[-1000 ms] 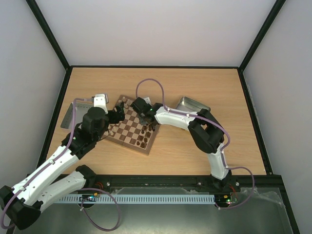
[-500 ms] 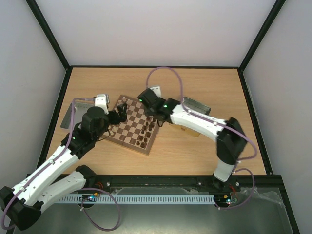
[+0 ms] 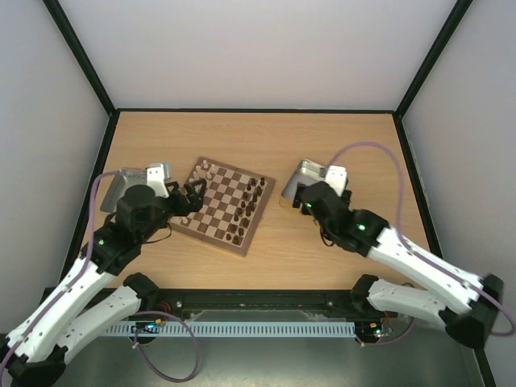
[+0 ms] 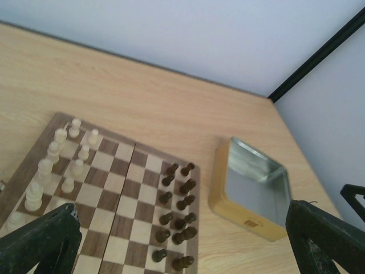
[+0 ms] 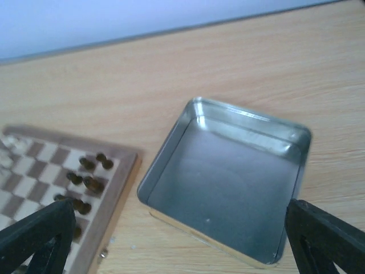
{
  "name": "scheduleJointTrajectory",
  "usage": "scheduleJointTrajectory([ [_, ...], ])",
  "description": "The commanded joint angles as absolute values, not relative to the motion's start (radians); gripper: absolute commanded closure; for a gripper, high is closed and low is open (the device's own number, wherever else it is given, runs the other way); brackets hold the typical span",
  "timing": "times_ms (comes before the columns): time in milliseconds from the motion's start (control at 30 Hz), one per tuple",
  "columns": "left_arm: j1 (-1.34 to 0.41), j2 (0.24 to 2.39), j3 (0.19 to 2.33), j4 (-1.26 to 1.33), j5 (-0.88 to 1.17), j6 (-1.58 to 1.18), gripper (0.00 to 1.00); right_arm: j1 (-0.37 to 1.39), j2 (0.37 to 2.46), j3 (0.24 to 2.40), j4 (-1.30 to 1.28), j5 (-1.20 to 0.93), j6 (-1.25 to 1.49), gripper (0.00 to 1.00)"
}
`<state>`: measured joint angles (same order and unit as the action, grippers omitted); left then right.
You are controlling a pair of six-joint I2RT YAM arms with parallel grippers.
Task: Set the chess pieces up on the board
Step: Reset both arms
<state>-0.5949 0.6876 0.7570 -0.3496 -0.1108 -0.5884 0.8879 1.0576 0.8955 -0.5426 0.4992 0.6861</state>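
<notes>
Since both arms reach in from the near edge of the table [image 3: 322,258], start there. Left gripper [image 3: 187,200] hangs just off the left edge of the board [image 3: 223,203], fingers spread wide, nothing in them. Right gripper [image 3: 297,197] is the same deal, splayed and empty. The board sits mid-table with cream pieces [image 4: 54,157] in two rows along its left edge and dark pieces [image 4: 179,205] along its right, facing off like a proper start. The tin [image 5: 228,182] beside that right edge looks empty, so I'd guess setup's basically done, though I can't count every piece.
</notes>
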Motion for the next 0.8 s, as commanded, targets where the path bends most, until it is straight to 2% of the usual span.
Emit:
scheduleJointTrajectory([
  [0,-0.593,0.581,0.832,-0.402,-0.118,-0.563,0.01,0.885,0.840,0.859,-0.622,0.610,0.733,0.02],
  [333,-0.595,0.469,1.026,-0.614,-0.231,-0.457,0.01,0.886,0.587,0.972,-0.788,0.703,0.748,0.02],
  [533,-0.594,0.448,1.126,-0.729,-0.278,-0.442,0.01,0.885,0.515,1.020,-0.816,0.749,0.751,0.02],
  [767,-0.592,0.418,1.141,-0.759,-0.295,-0.439,0.01,0.885,0.476,1.017,-0.828,0.770,0.762,0.02],
])
